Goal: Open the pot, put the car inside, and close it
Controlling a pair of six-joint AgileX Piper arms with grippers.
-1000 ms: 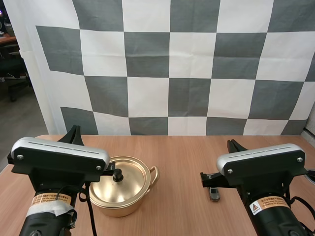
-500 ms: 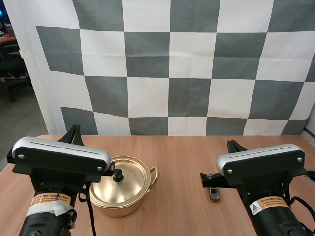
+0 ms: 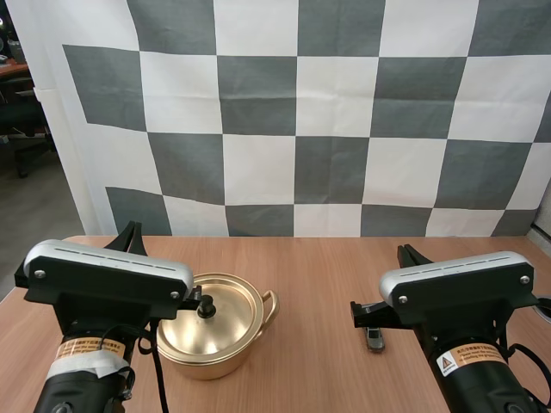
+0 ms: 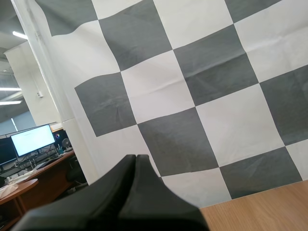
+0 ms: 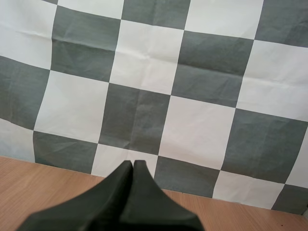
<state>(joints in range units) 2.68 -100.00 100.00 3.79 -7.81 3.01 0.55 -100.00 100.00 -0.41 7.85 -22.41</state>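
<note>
the wooden table [image 3: 318, 275] spreads across the high view, bare wood showing between the two arms. the left arm [image 3: 103, 284] stands at the near left edge and the right arm [image 3: 456, 292] at the near right edge, each raised above the tabletop and pointing forward, away from the bases. a round gold pot [image 3: 202, 353] sits on the table just beside the left arm, on its right side, with part of its near left rim hidden behind that arm. one looped handle sticks out toward the middle of the table. the gold lid [image 3: 224, 320] rests flat on the pot and closes it. the left gripper [image 4: 135, 157] has its two black fingers pressed together into a single dark wedge with nothing between them, held above the table. the right gripper [image 5: 132, 162] is the same, fingers closed against each other and pinching nothing, above the wood. a small dark toy car [image 3: 374, 338] lies on the table close by the right arm's left side, well apart from the pot and outside it. a small black knob [image 3: 206, 308] stands upright at the middle of the lid, untouched by either gripper.
</note>
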